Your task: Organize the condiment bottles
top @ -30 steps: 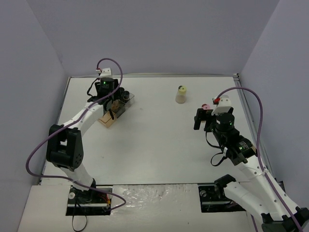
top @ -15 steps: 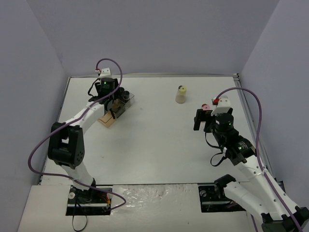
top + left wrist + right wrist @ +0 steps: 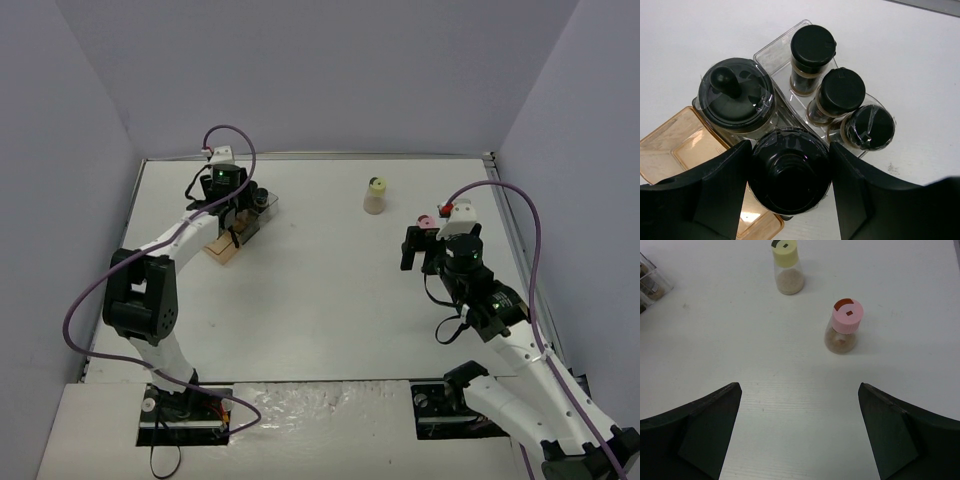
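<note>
My left pincer [image 3: 790,146] is closed partway, its two fingers [image 3: 715,192] pressed against either side of a round black-capped jar [image 3: 789,172]. That jar sits right between the fingertips, over the tray [image 3: 670,150] where the amber part meets the clear part. I cannot tell whether its base rests on the tray. Just beyond the fingertips and a little left stands a second round jar with a knob on its black lid [image 3: 735,95], inside the clear section. Beyond and to the right, three slim black-capped jars [image 3: 841,92] stand in a row in the next clear compartment, close together.

My right pincer [image 3: 799,390] is spread wide with nothing between its fingers, hovering over the bare white table [image 3: 765,405]. The pink-capped jar [image 3: 845,325] stands upright ahead of it, slightly right of centre. The yellow-capped jar [image 3: 786,265] stands upright farther ahead, slightly left, apart from the pink one. From above, the pink jar [image 3: 424,221] is just in front of the right pincer [image 3: 418,247], the yellow one [image 3: 375,195] farther out, and the tray sits well off by the left pincer [image 3: 235,215].
</note>
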